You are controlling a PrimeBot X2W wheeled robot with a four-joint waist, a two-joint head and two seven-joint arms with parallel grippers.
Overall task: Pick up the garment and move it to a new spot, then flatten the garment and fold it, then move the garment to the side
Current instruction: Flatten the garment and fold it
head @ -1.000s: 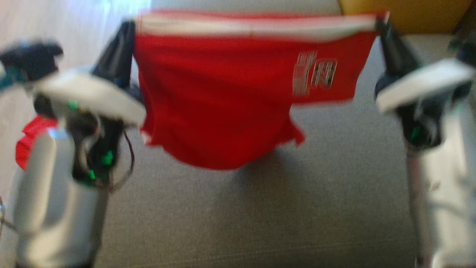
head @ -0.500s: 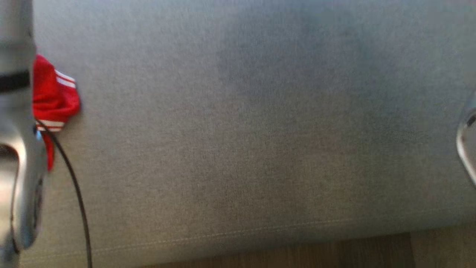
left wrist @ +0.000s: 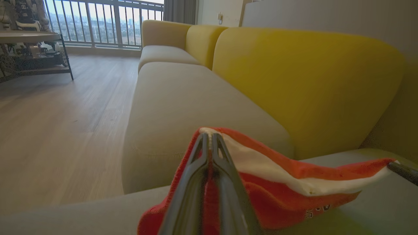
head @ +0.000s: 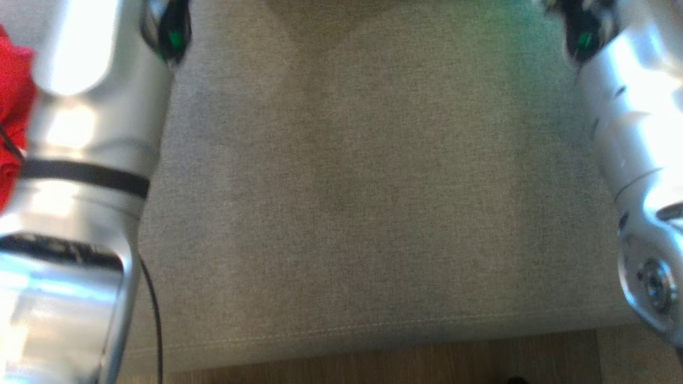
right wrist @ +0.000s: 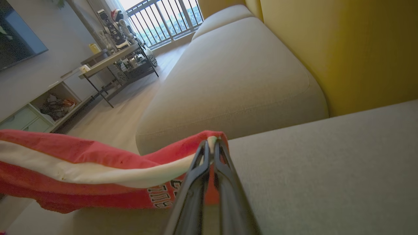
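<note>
L gripper [left wrist: 210,141] & R gripper [right wrist: 213,143] each pinched tight on a waistband corner, red garment [left wrist: 281,191] stretched btwn them over grey seat cushion [right wrist: 310,169], prob. to lay flat.

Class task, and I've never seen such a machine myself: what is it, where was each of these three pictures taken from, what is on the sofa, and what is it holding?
This is a wheeled robot with two arms. The head picture looks down at a grey sofa seat; the pale tubes at its sides are the left forearm and right forearm. The other two come from cameras on the wrists, each looking along that arm's two dark fingers. The left gripper and right gripper are both shut on the red garment with a white band, one at each end, so it hangs stretched between them over the seat. Behind stands the sofa's yellow backrest. More red cloth shows at the head picture's left edge.
</note>
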